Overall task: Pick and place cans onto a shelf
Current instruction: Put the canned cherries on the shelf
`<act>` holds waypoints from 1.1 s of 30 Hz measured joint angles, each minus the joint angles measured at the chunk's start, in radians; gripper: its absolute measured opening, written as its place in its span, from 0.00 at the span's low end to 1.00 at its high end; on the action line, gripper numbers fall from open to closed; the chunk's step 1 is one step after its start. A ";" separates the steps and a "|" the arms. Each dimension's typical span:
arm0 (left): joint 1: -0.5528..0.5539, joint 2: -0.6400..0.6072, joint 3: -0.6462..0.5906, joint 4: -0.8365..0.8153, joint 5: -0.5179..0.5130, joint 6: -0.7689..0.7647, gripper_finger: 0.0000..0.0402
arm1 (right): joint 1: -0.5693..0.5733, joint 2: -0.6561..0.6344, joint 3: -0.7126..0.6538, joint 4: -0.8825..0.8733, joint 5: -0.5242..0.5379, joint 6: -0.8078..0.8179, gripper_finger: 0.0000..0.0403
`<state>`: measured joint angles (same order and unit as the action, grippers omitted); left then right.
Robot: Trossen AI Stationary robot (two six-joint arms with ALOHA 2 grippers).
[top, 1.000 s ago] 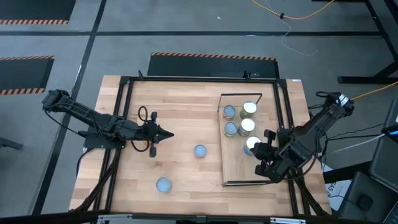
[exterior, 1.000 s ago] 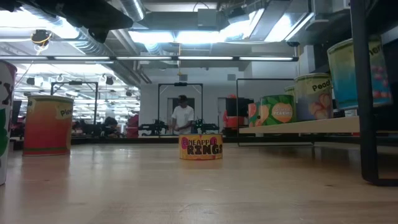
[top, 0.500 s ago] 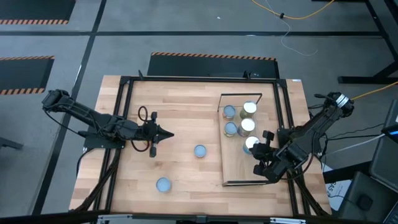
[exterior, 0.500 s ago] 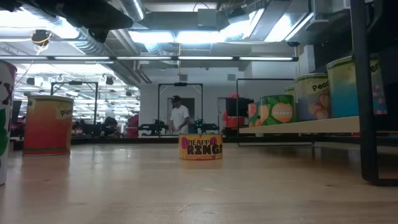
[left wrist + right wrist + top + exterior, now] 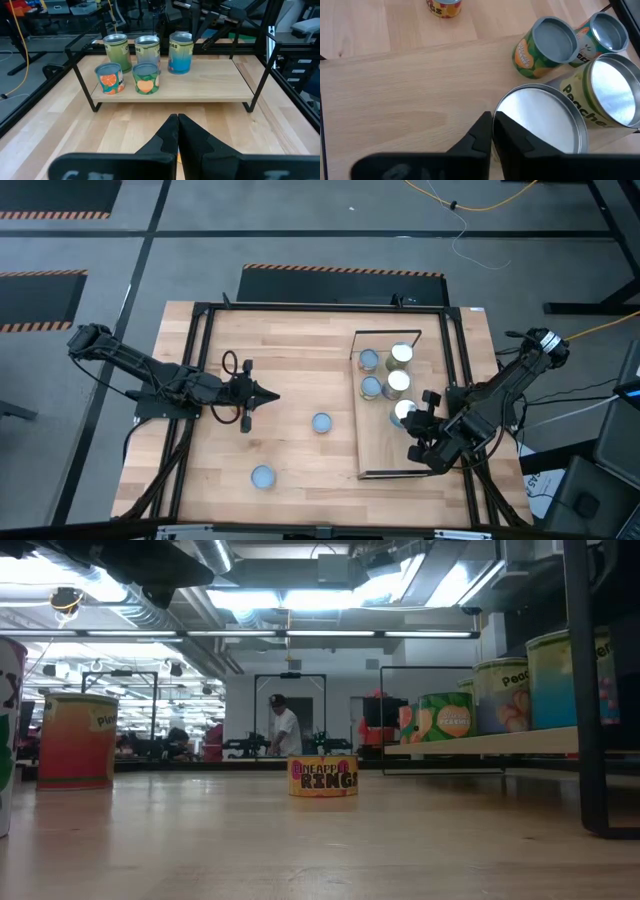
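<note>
The left gripper [image 5: 270, 395] hangs over the planked wooden tabletop [image 5: 290, 350], pointing at the long pale-wood shelf with thin dark metal end frames [image 5: 385, 450], which stands well ahead of its tips. A small blue-topped can [image 5: 321, 423] stands on the tabletop ahead of this gripper and off to one side, between it and the shelf. A second blue-topped can [image 5: 262, 476] stands farther off on that same side, well apart. The right gripper [image 5: 420, 423] is above the shelf board, just beside a wide silvery-topped can [image 5: 404, 412]. Beyond that can, four more upright cans [image 5: 385, 370] stand on the shelf in two pairs.
</note>
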<state>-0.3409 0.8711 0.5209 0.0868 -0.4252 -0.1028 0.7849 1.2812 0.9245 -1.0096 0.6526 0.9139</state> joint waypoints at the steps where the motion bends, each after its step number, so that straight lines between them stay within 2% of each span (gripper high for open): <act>1: 0.000 0.000 0.000 0.000 0.000 0.000 0.00 | 0.000 0.000 0.000 0.000 -0.001 0.000 0.09; 7: 0.000 0.000 0.000 0.000 0.000 0.000 0.00 | 0.000 0.000 0.000 -0.002 -0.020 -0.001 0.20; 14: 0.000 0.000 0.000 0.000 0.000 0.000 0.00 | 0.000 0.000 0.000 -0.005 -0.024 -0.001 0.28; 33: 0.000 0.000 0.000 0.000 0.000 -0.001 0.00 | 0.000 0.000 0.037 -0.027 -0.034 -0.036 0.29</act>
<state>-0.3410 0.8711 0.5209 0.0868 -0.4253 -0.1036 0.7845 1.2816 0.9617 -1.0368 0.6189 0.8774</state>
